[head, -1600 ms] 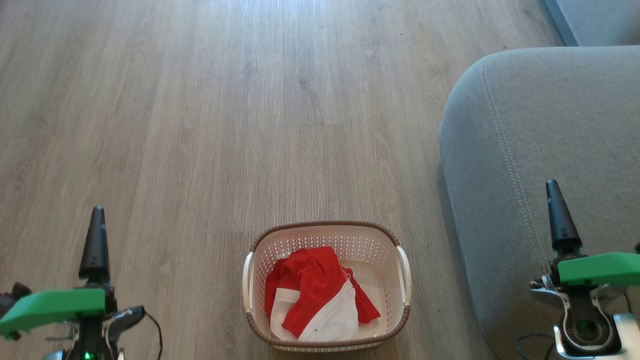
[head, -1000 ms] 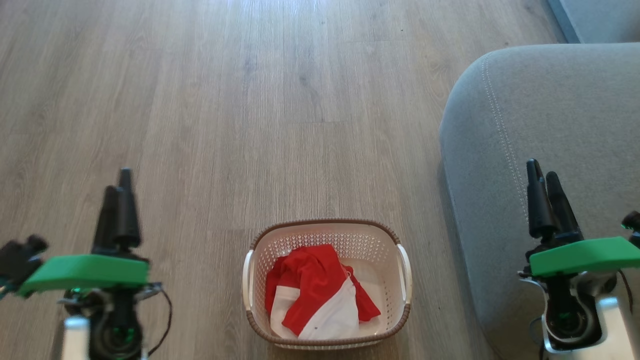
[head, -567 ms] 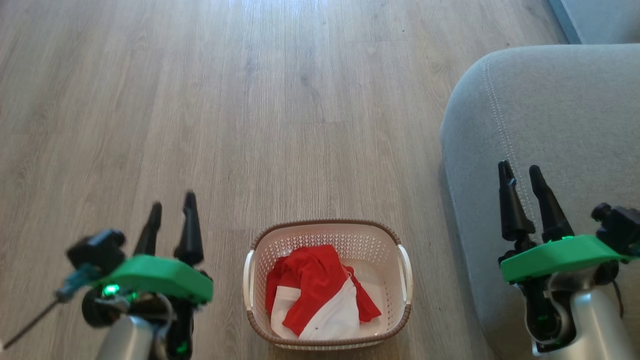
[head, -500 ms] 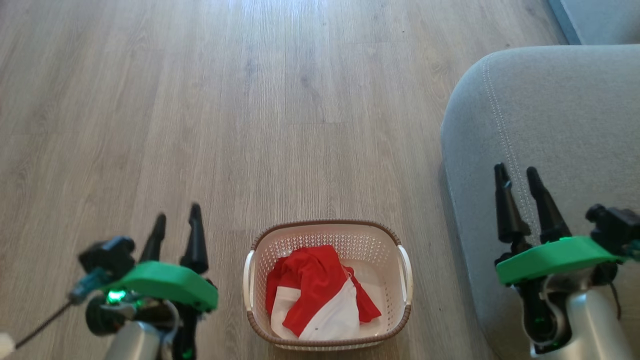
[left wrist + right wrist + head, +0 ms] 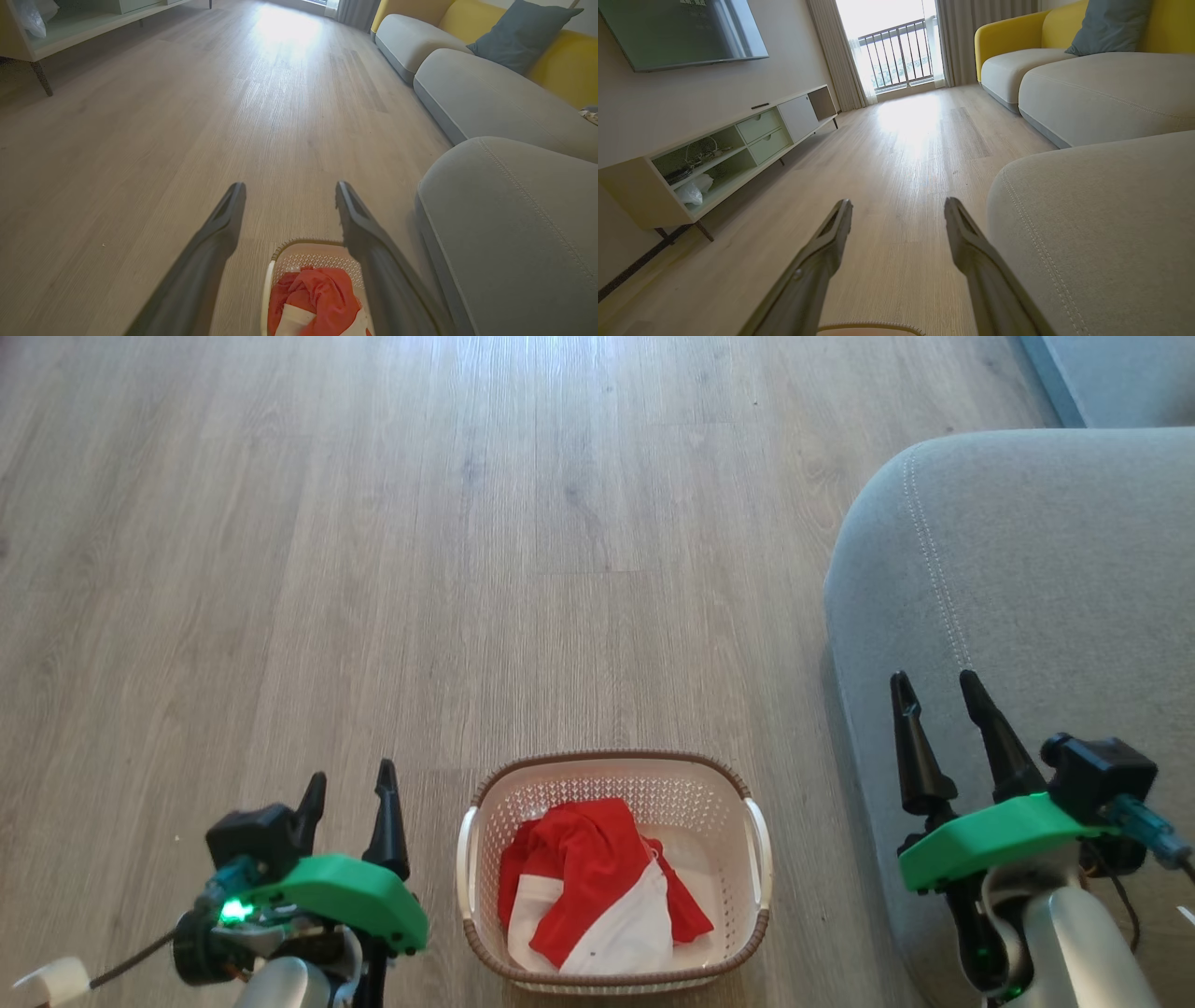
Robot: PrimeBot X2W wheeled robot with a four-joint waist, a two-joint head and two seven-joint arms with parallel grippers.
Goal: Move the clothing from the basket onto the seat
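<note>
1. the clothing [image 5: 588, 887] lies bunched in the basket [image 5: 611, 767], red cloth heaped over white. it covers the left and middle of the bottom, and the right side is bare.
2. the basket stands on the floor [image 5: 373, 569] between the two arms, with the seat [image 5: 1046, 569] close on its right.
3. the left pincer [image 5: 353, 770] hovers just beside the basket's left side, fingers apart and empty. the right pincer [image 5: 933, 676] hangs over the seat's near edge, also apart and empty.
4. the clothing looks light, limp and not fragile. it will likely drape and trail when lifted, and one piece may drag another along.
5. the best hold is probably the raised red fold on top of the heap, pinched as a thick bunch. lift it well clear of the rim before swinging it to the seat.
</note>
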